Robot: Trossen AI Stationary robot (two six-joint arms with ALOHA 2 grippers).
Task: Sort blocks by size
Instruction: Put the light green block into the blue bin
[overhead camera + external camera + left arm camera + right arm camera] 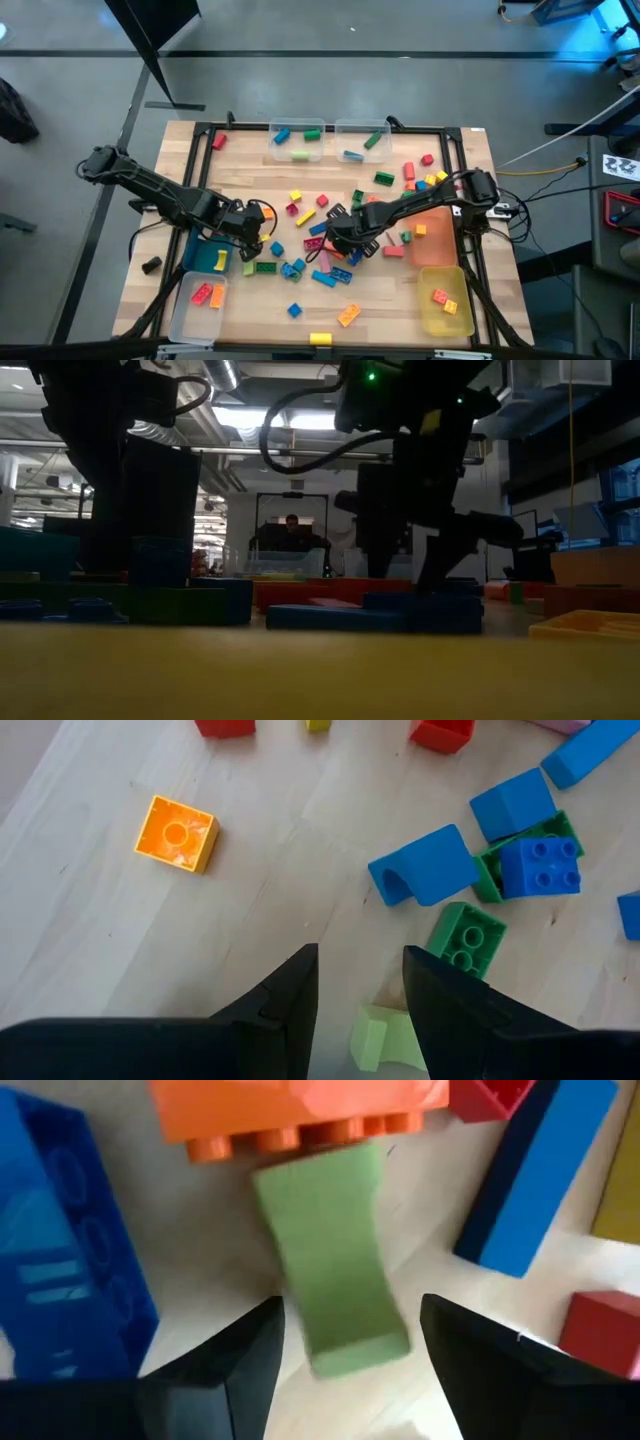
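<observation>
Many small blocks, red, yellow, green, blue, pink and orange, lie scattered on the wooden table (330, 300). My left gripper (262, 240) is open and well above the table's left middle (360, 1005). A pale green block (385, 1035) lies below its fingertips, partly hidden by one finger. An orange block (177, 832), a blue arch block (425, 868) and a green block (465, 932) lie ahead of it. My right gripper (340, 243) is open at the table's middle (350, 1365). Its fingers stand on either side of a pale green block (335, 1270), apart from it.
Two clear bins (297, 140) (362, 140) stand at the far edge. A blue bin (208, 258) and a clear bin (198, 300) stand near left, an orange bin (435, 235) and a yellow bin (447, 300) near right. An orange brick (300, 1110) and blue bricks (60, 1250) (540, 1170) crowd my right gripper.
</observation>
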